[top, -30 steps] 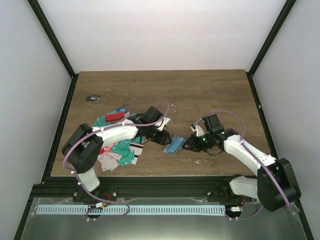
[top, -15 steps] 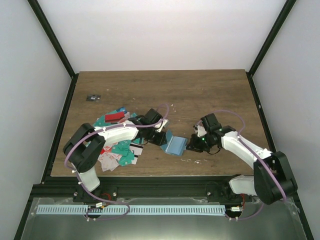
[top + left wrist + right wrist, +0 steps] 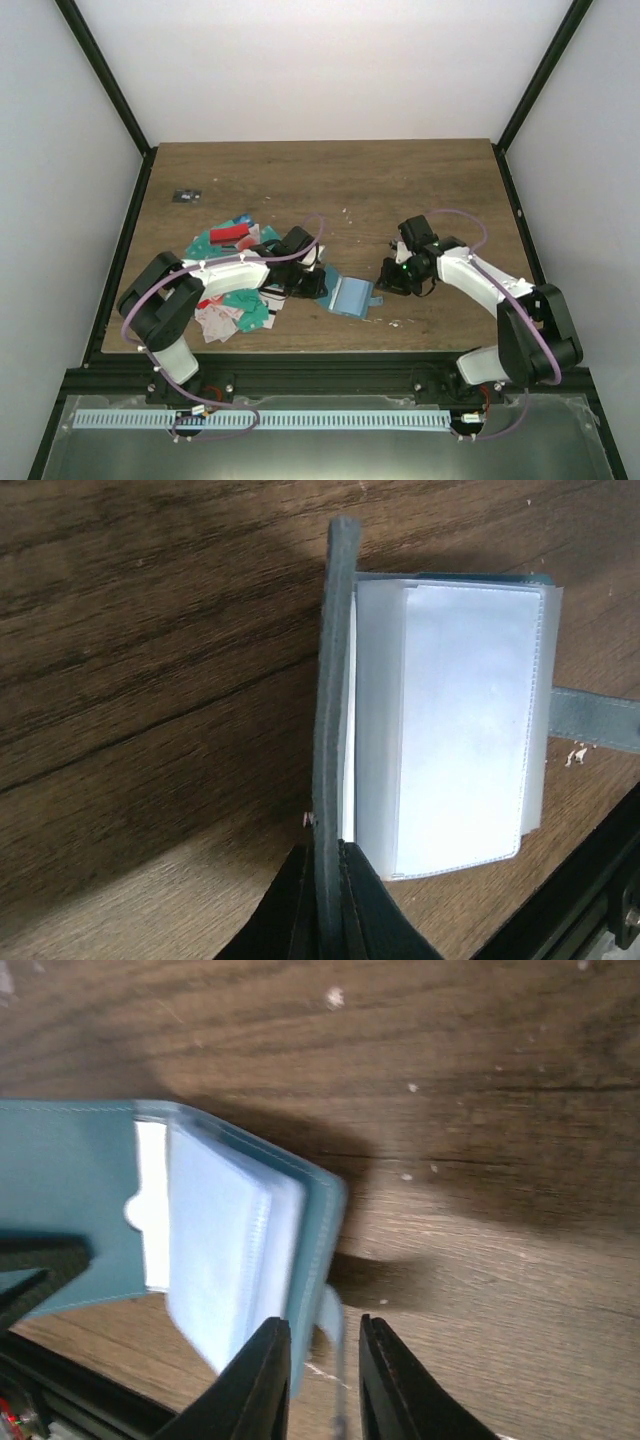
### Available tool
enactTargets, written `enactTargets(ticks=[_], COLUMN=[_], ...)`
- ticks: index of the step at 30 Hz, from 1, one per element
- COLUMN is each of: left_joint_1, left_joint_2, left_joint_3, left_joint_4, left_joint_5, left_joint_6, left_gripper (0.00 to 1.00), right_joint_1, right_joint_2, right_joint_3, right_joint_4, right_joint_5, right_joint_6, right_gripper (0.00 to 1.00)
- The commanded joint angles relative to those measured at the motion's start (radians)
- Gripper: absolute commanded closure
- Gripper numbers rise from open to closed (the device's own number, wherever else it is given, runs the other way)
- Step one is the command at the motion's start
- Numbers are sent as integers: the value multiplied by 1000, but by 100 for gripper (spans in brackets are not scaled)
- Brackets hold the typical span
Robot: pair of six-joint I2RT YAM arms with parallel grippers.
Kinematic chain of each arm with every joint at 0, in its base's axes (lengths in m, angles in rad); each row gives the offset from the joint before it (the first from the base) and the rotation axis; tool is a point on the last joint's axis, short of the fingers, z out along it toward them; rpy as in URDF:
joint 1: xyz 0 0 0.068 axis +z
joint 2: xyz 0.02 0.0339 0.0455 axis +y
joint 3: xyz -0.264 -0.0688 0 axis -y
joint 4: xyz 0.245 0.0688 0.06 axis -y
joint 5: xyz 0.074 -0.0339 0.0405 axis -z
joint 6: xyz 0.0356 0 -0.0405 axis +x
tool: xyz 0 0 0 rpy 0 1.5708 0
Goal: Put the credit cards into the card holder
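While the left hand [image 3: 325, 870] clamps the card holder [image 3: 450, 730], the right hand [image 3: 322, 1340] sits slightly parted beside it.

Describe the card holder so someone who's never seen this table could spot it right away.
On the wooden table, look near the middle of the front edge. The card holder lies open there, just right of the scattered credit cards; unlike those flat cards, it is a light-blue folding wallet with clear pockets and a tab.
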Motion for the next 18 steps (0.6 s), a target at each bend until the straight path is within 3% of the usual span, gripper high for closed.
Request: enactTargets(ticks=[1, 4, 10, 18], left_joint_1=[1, 0, 0, -31], left_joint_2=[-24, -31, -33, -88], left_joint_3=[-6, -11, -62, -218], left_joint_4=[-8, 8, 122, 373], left_joint_5=[14, 31, 76, 86], left_joint_6=[-105, -144, -300, -508], left_gripper=[95, 95, 95, 94], right_joint_1=[-4, -3, 24, 48], right_joint_2=[-26, -80, -141, -102], right_joint_3=[71, 71, -2, -128], right_joint_4=[-46, -29, 60, 180], right_joint_5=[-49, -170, -337, -341], right_joint_6=[-31, -37, 68, 147], right_gripper=[76, 70, 67, 68])
